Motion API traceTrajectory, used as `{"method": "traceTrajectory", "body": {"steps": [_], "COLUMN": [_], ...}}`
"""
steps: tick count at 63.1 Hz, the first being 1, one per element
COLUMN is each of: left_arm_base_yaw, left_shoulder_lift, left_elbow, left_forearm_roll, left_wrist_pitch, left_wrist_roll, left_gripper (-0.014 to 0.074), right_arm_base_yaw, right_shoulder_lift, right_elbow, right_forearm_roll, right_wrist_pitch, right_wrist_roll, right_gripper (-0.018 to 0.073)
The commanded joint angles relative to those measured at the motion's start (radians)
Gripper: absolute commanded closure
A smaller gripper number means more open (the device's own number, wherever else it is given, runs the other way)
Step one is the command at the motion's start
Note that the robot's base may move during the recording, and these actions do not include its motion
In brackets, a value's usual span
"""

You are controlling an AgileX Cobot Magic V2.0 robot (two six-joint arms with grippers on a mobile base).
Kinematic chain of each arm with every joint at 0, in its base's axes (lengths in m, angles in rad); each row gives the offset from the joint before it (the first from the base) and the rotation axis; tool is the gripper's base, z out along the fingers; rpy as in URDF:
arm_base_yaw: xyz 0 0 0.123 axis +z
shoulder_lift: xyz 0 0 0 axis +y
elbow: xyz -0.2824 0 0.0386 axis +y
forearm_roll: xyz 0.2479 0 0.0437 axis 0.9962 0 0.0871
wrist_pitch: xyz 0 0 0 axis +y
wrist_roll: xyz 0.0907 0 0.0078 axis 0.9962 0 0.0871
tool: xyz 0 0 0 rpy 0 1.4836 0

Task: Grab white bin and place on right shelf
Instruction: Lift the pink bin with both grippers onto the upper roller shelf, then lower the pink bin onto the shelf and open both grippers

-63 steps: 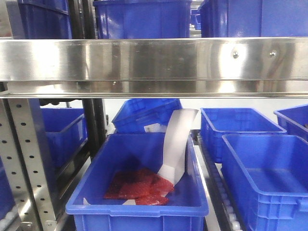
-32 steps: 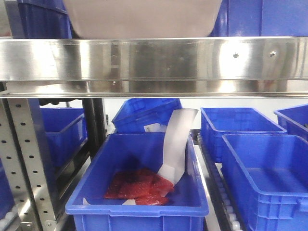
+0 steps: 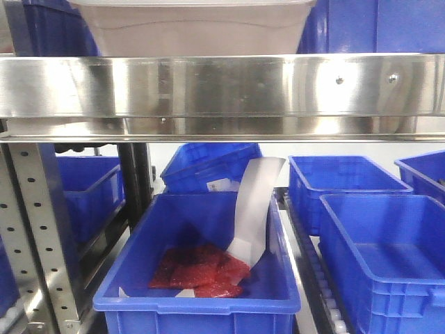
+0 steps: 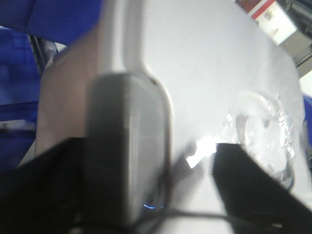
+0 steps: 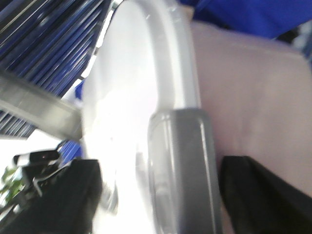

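Observation:
The white bin (image 3: 195,31) shows at the top of the front view, its pinkish side just above the broad steel front rail of the right shelf (image 3: 222,87); its base is hidden behind that rail. In the left wrist view, my left gripper (image 4: 151,190) is shut on the bin's edge, its grey finger over the rim. My right gripper (image 5: 161,195) grips the opposite edge the same way, its grey finger over the rim, with the white inside on one side and the pink wall (image 5: 248,92) on the other.
Dark blue crates (image 3: 368,24) stand behind the bin on the upper level. Below the rail are several open blue crates; the nearest (image 3: 201,299) holds red packets (image 3: 201,268) and a white paper strip (image 3: 254,205). A perforated grey upright (image 3: 38,229) stands at the left.
Two seconds ago the bin was not in the front view. It came in at the top and now sits lower and wider behind the rail, its rim showing.

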Motion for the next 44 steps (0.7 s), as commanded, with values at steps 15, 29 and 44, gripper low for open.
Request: {"method": "traceTrajectory", "body": {"steps": [15, 29, 44], "left_arm_base_yaw": [0.001, 0.006, 0.006], "left_shoulder_lift": [-0.046, -0.048, -0.064], "left_elbow": [-0.098, -0.167, -0.231], "left_forearm_roll": [-0.027, 0.156, 0.323], "left_wrist_pitch": [0.059, 0.069, 0.108], "left_wrist_roll": [0.012, 0.012, 0.007], "left_gripper": [0.0050, 0.0051, 0.0051], "right_arm_base_yaw": [-0.046, -0.116, -0.161], "right_shoulder_lift": [-0.070, -0.100, -0.182], "right_elbow": [-0.040, -0.040, -0.040], "right_forearm_roll": [0.064, -0.028, -0.274], "right_wrist_pitch": [0.113, 0.103, 0.064], "right_wrist_roll": [-0.017, -0.017, -0.017], "right_gripper": [-0.0070, -0.0070, -0.0041]}}
